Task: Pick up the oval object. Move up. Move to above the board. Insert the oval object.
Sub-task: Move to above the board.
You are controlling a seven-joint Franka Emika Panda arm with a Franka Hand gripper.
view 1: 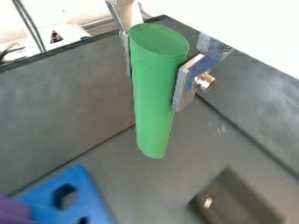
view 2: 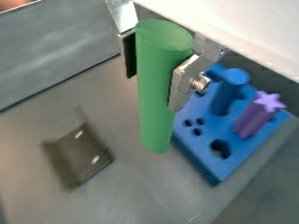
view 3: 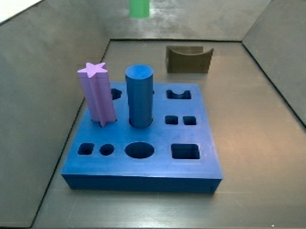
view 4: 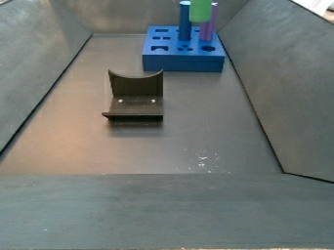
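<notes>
My gripper (view 1: 156, 70) is shut on the oval object (view 1: 155, 92), a tall smooth bright-green peg, which hangs upright in the air between the silver fingers (view 1: 187, 83). It is held the same way in the second wrist view, gripper (view 2: 156, 70) on peg (view 2: 158, 87). The blue board (view 2: 228, 144) lies below and to one side, and the peg's lower end shows just off its edge. In the side views only the peg shows, at the upper edge (view 3: 140, 7) (view 4: 186, 12). The gripper is out of view there.
A purple star-topped post (view 3: 96, 94) and a blue round cylinder (view 3: 139, 97) stand in the board (view 3: 156, 163). The dark fixture (view 3: 189, 59) (view 4: 133, 98) stands on the grey floor apart from the board. Sloping grey walls enclose the floor.
</notes>
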